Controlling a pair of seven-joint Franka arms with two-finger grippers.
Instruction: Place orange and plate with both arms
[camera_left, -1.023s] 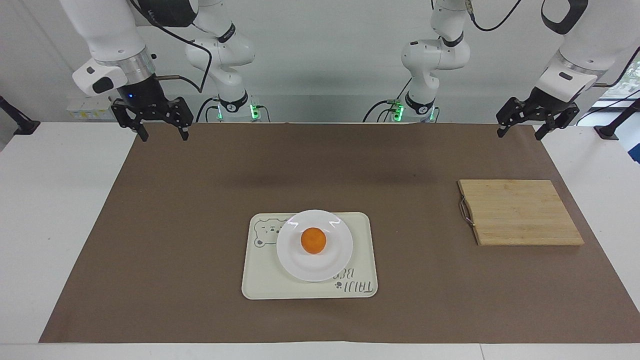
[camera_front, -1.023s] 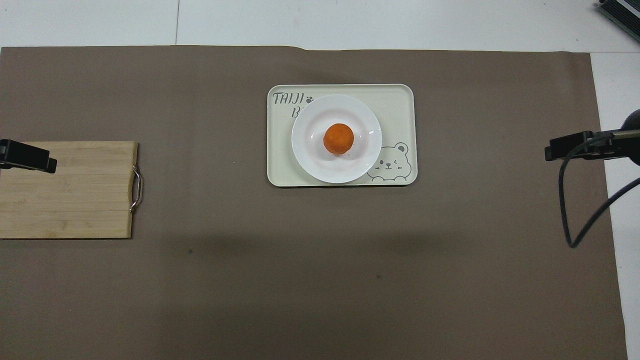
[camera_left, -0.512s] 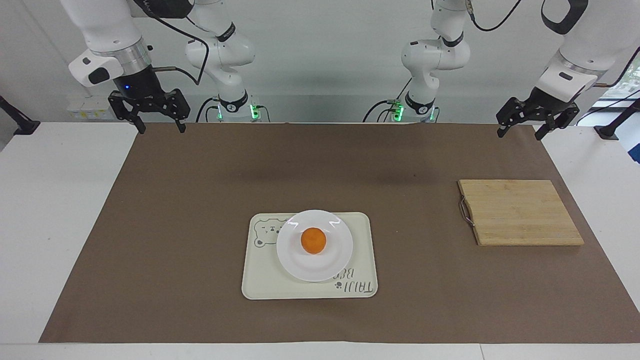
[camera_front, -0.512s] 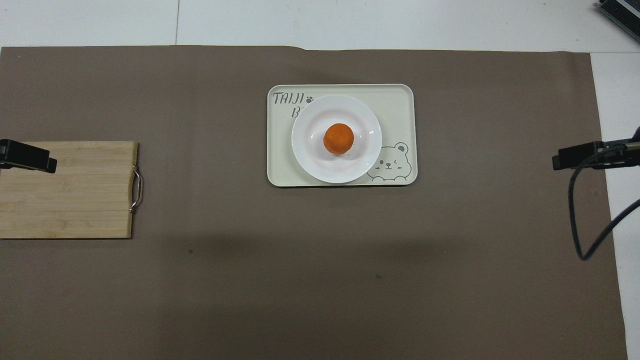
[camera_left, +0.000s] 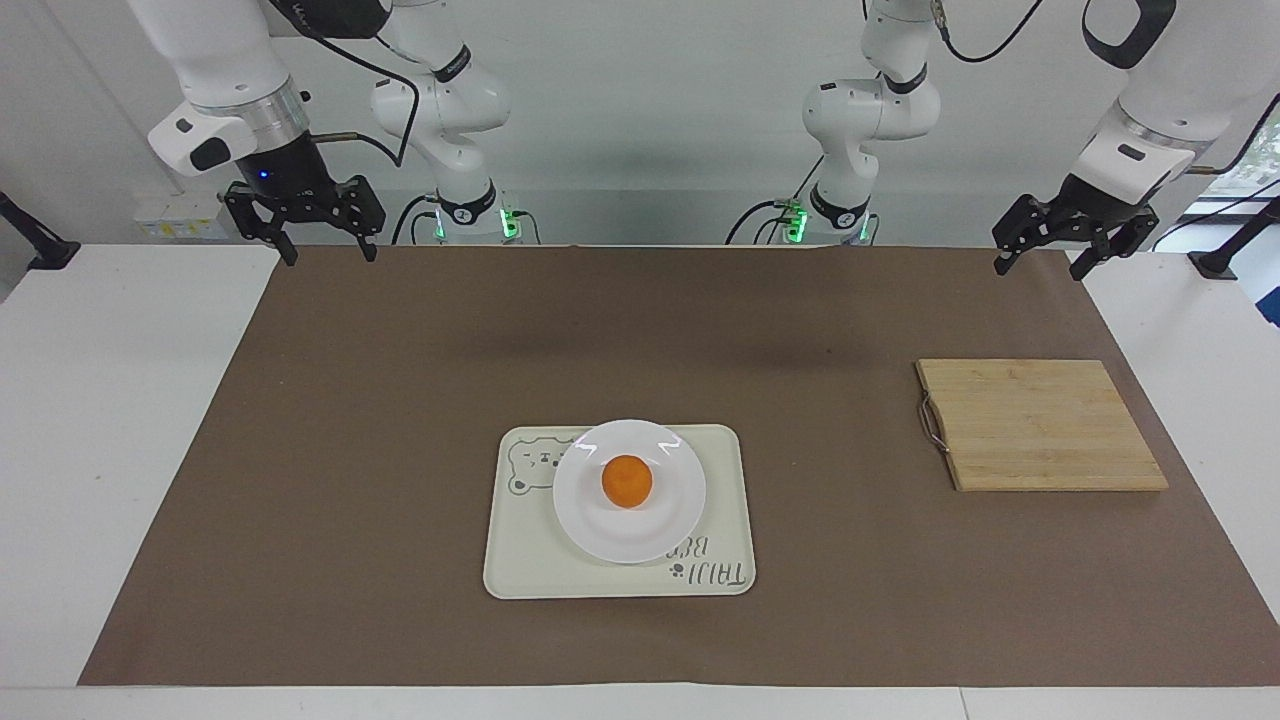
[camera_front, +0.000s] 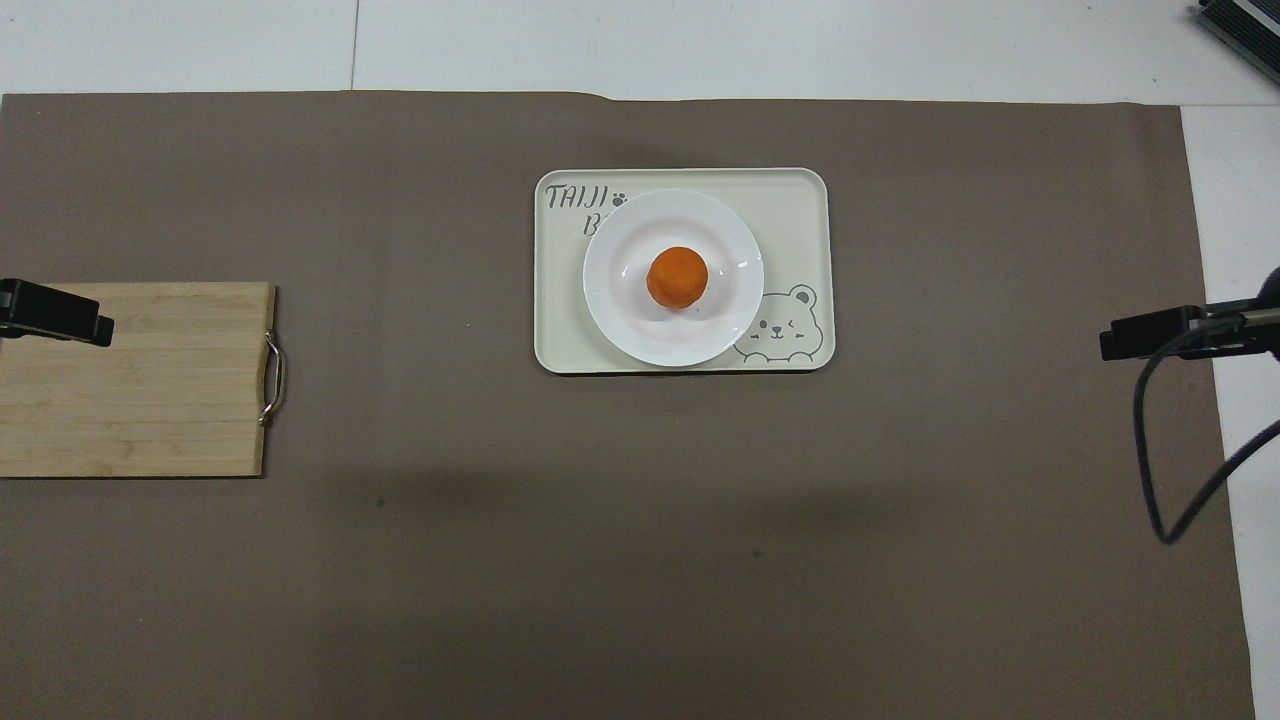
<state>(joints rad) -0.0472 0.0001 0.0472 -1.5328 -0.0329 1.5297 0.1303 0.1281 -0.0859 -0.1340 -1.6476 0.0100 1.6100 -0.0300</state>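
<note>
the orange (camera_left: 627, 481) sat in the middle of the plate (camera_left: 585, 520), and the plate rested on the cream bear tray (camera_left: 520, 570) at the centre of the brown mat (camera_left: 400, 400) on the bench (camera_left: 100, 450). neither had shifted over the last second; in the overhead view orange (camera_front: 677, 278), plate (camera_front: 620, 320) and tray (camera_front: 800, 200) lay just as they had.

what changed was the right arm. its right pincer (camera_left: 318, 250), jaws spread wide and holding nothing, hung over the mat's edge at the robots' end, toward the right arm's end of the bench. over the past second it had drifted slightly sideways, well apart from the tray. in the overhead view only a dark part of it (camera_front: 1150, 332) showed at the picture's edge, lower in that view than a moment before.

the left pincer (camera_left: 1045, 258) was also wide open and empty, over the corner of the mat toward the left arm's end, and it had not moved; that arm waited. the wooden cutting board (camera_left: 1040, 425) lay bare below and farther out from it.

by my reading the placing looked done: fruit on dish, dish on tray, both arms pulled back and free. the right arm's small motion seemed like settling toward a rest pose rather than a fresh reach, though that is only a judgement.
</note>
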